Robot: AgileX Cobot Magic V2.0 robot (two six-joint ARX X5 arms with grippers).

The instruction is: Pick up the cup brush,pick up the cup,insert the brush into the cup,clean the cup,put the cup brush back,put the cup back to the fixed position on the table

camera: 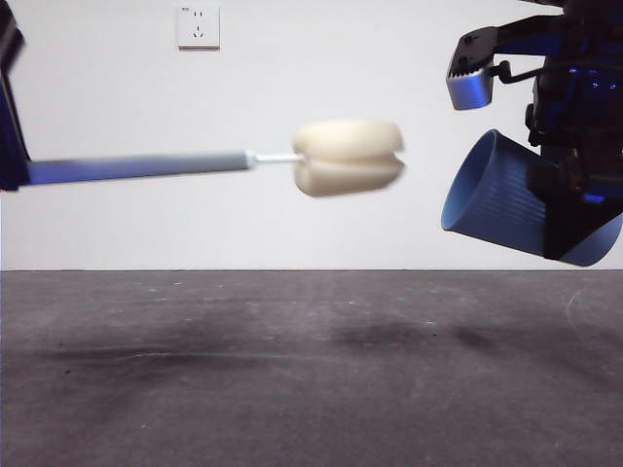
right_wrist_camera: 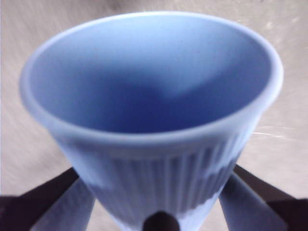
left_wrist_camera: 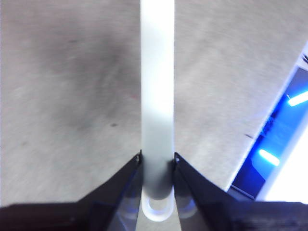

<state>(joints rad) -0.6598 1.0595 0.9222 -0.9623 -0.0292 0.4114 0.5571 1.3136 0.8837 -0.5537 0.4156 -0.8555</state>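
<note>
1. At far left of the front view, the left gripper (left_wrist_camera: 157, 166) is clamped on the grey handle of the cup brush (camera: 243, 161); only a dark edge of that arm shows there, but the left wrist view shows both jaws pressed against the shaft near its looped end.
2. Brush held roughly level, well above the table (camera: 292, 370), sponge head pointing right. Head looks slightly blurred, so possibly in motion; cannot confirm.
3. Mid-scene: clear gap between sponge head and cup mouth. Not touching, not inserted.
4. At right, the right gripper (right_wrist_camera: 159, 211) holds the cup (camera: 516, 199) around its lower ribbed body, jaws closed on either side. Cup is airborne, tipped over with its open mouth facing left toward the sponge.
5. Cup interior, seen from the right wrist, is empty.
6. Progress, as judged: both pick-ups done. Still to do: insertion, cleaning, returning brush, setting cup back at its fixed spot.
7. Next move likely needs head and mouth lined up; head looks nearly as wide as the opening.
</note>
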